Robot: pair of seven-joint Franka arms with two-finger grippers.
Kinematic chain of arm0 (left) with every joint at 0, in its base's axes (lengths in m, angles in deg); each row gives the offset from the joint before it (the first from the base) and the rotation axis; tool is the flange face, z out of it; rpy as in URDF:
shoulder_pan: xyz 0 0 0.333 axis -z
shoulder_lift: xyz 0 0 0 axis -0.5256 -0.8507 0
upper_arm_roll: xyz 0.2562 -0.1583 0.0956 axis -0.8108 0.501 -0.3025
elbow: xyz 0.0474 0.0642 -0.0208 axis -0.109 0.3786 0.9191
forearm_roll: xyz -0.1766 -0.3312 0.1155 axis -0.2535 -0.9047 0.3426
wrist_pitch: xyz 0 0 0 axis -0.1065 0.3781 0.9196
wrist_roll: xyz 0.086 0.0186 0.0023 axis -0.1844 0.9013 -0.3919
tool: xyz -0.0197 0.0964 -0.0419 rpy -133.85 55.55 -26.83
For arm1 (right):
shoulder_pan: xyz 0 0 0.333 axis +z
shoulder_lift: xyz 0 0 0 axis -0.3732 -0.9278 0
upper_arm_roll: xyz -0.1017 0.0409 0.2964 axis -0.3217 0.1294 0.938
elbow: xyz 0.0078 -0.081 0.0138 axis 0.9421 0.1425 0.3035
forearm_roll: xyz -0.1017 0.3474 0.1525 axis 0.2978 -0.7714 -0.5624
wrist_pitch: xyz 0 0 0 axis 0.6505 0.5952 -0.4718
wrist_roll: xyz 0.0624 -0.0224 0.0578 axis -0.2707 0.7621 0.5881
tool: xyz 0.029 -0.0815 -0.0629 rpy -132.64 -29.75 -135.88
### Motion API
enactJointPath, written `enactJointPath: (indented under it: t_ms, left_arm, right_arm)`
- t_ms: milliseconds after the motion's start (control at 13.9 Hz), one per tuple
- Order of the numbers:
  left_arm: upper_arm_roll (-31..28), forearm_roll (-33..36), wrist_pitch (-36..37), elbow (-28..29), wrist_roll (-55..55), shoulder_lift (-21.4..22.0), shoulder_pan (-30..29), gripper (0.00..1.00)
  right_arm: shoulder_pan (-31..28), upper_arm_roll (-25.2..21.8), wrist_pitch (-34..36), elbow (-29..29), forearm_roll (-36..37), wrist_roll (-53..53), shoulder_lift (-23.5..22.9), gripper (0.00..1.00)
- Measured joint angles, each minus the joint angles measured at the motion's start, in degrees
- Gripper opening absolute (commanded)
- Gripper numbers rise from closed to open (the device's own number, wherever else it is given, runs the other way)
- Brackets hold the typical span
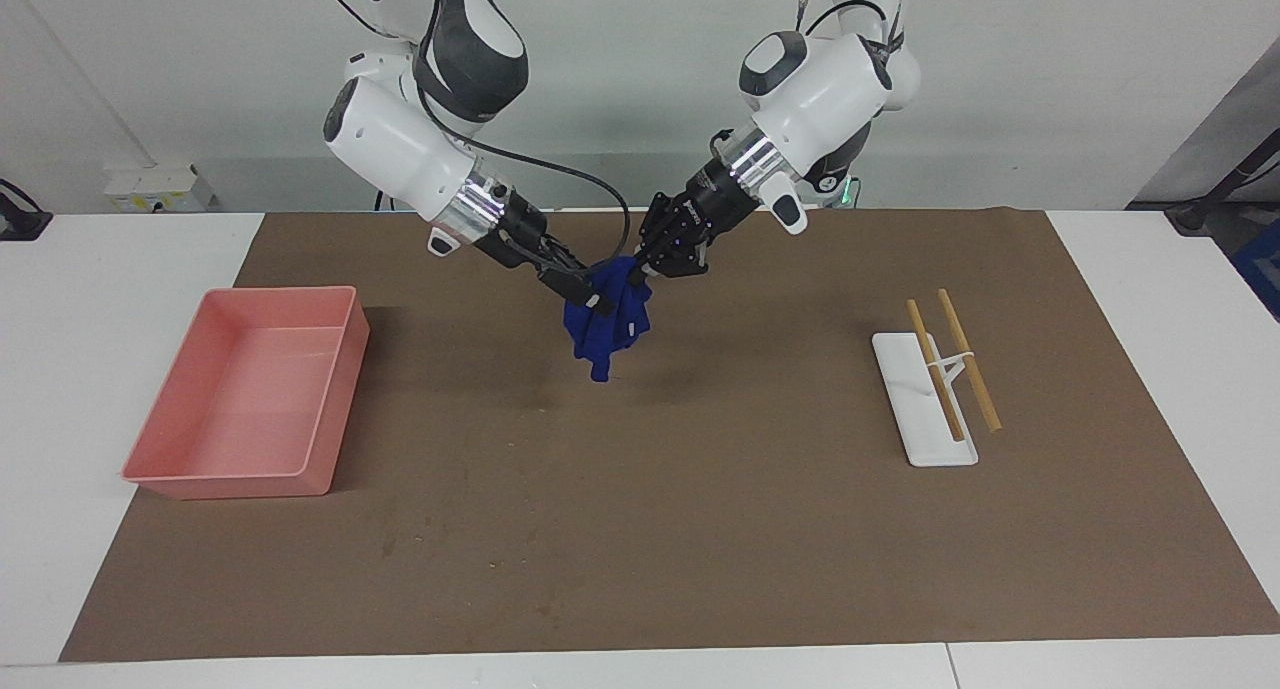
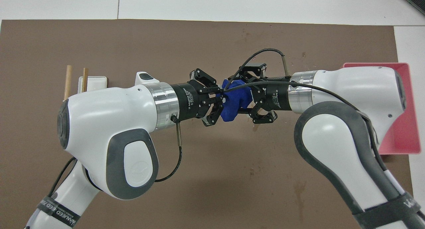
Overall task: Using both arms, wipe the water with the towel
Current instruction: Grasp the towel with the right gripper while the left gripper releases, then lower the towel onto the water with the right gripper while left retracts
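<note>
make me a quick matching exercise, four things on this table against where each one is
Things:
1. towel
2. pink tray
3. wooden bars
4. brown mat

Places:
A. toward the right arm's end of the table
B. on a white rack
C. held up between both hands
D. spread under everything

Pairs: 1-C, 2-A, 3-B, 4-D

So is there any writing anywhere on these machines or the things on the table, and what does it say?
"2F Adaptive Gripper": white print on the left pincer's black body; smaller lines beneath are unreadable.
Right pincer: similar white print, too small to read.
Black bands low on the left arm and right arm: white capitals, cut off, unreadable.
Towel, pink tray: no text.
</note>
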Motion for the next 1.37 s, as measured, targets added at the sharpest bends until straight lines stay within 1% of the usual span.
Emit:
enactJointPath:
  t_ms: [72,144,360,504,576,648,864,936,1080,1224,1296,1368]
  left_arm:
    - [-0.01,-0.07,-0.56,0.05,-0.19,0.0,0.38,0.0]
    - [-0.01,-0.1,-0.67,0.12,-0.3,0.0,0.5,0.0]
    - [0.04,-0.12,-0.63,0.88,-0.34,-0.01,0.57,0.0]
    - [0.13,-0.12,-0.59,1.06,-0.34,-0.01,0.78,0.0]
    - [0.13,-0.12,-0.56,1.16,-0.33,-0.01,0.91,0.71]
    - [0.14,-0.12,-0.55,1.25,-0.33,-0.01,1.01,1.0]
    - [-0.76,0.02,-1.03,1.06,-0.28,0.14,0.93,1.0]
    - [-1.1,1.28,-1.51,0.79,0.04,0.2,0.75,1.0]
    - [-1.34,10.31,-1.61,0.21,0.55,0.25,-0.43,1.0]
    - [-1.38,18.38,-1.04,-0.22,3.15,0.24,-1.96,1.0]
    - [-1.41,21.62,-0.08,-0.68,6.96,0.17,-2.92,1.0]
    - [-1.44,24.27,1.44,-1.36,12.05,0.08,-3.84,1.0]
  right_arm:
    - [0.0,0.0,0.11,0.2,0.0,1.5,0.0,0.11]
    - [0.0,-0.02,0.58,0.27,0.12,3.34,0.01,0.0]
    - [-0.14,-0.29,3.22,0.07,3.47,9.73,0.16,0.0]
    - [-0.22,-0.46,3.81,-0.11,4.62,15.96,0.19,0.0]
    - [-0.27,-0.51,4.25,-0.23,5.36,18.17,0.19,0.0]
    - [-0.28,-0.54,4.56,-0.37,6.28,19.44,0.19,0.0]
    - [-0.13,-0.5,6.59,-0.32,10.58,21.33,0.26,0.0]
    - [-0.06,-0.42,7.56,-0.13,12.39,22.78,0.25,0.0]
    - [-0.05,-0.3,9.69,0.12,17.92,28.04,0.26,0.0]
    - [-0.15,-0.41,11.49,0.38,27.0,35.73,0.26,0.0]
    - [-0.32,-0.47,11.95,0.84,30.97,39.47,0.24,0.0]
    - [-0.89,-0.5,12.26,1.7,33.09,43.19,0.17,0.0]
